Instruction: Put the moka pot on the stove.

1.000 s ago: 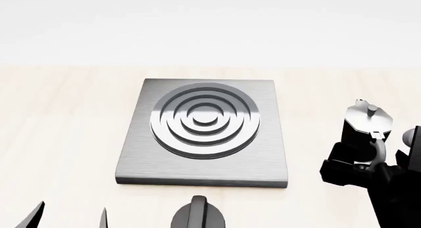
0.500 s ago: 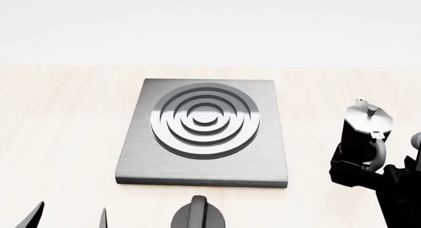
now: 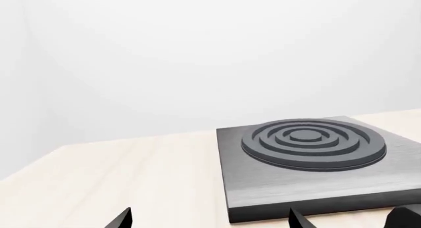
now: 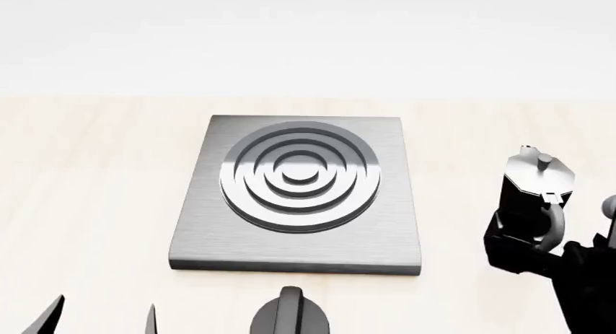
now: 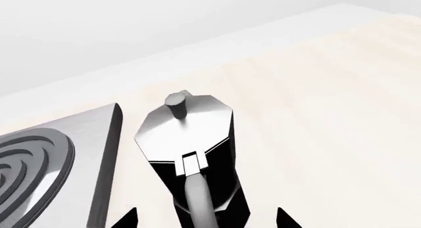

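Right wrist view: moka pot (image 5: pixel 197 154) between open right claw (image 5: pixel 205 219) tips.

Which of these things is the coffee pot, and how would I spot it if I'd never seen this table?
Start at the big grey square stove with ring burner in the middle of the pale wooden table. Look to its right, off the plate: the moka pot stands upright there. It is the only tall thing, faceted black with a shiny silver lid and knob, unlike the short black knob in front of the stove.

head high over stove (image 4: pixel 298 193), 2 wrists low, near it
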Motion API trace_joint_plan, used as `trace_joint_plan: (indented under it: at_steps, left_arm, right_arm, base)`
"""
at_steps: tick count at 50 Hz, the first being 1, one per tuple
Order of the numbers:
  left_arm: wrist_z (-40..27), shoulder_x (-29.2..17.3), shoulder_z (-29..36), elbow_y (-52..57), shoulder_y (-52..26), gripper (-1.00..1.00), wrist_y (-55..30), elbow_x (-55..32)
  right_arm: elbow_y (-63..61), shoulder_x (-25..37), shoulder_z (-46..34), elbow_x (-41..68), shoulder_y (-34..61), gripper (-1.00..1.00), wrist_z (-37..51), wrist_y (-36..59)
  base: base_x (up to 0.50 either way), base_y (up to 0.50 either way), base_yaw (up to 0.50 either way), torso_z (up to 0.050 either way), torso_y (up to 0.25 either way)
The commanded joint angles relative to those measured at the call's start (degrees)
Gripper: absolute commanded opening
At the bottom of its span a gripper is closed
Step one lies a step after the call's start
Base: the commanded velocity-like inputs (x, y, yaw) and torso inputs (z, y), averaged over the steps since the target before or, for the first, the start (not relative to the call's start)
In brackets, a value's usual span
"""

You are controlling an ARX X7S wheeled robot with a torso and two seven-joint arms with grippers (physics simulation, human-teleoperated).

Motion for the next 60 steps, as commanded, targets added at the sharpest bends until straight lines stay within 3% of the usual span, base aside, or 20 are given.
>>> trace_joint_plan:
  at_steps: [1, 55, 56, 60]
  left_arm:
    - [-0.2, -0.1, 0.2, 0.0, 0.0, 1.00, 0.0, 0.0]
    - [-1.0, -0.6, 0.9, 0.1, -0.3, 1.00, -0.1, 0.0]
    - [-1.0, -0.6, 0.9, 0.0, -0.3, 1.00, -0.1, 0.0]
    - [-1.0, -0.7, 1.0, 0.1, -0.3, 1.00, -0.1, 0.0]
  right_arm:
    - [3.4, 0.0, -1.0, -0.6, 1.6, 1.00, -0.4, -1.5]
    - [14.2, 0.4, -4.0, -1.9, 6.3, 1.00, -1.8, -6.5]
    - [14.3, 0.3, -3.8, -2.0, 6.4, -1.00, -1.2, -6.5]
    - [13.7, 0.4, -3.9, -1.9, 5.9, -1.00, -1.6, -6.4]
  base:
    - [0.00, 0.00, 0.00, 0.000, 0.000]
    - [0.00, 0.00, 0.00, 0.000, 0.000]
    - [0.00, 0.00, 0.00, 0.000, 0.000]
    - [0.00, 0.00, 0.00, 0.000, 0.000]
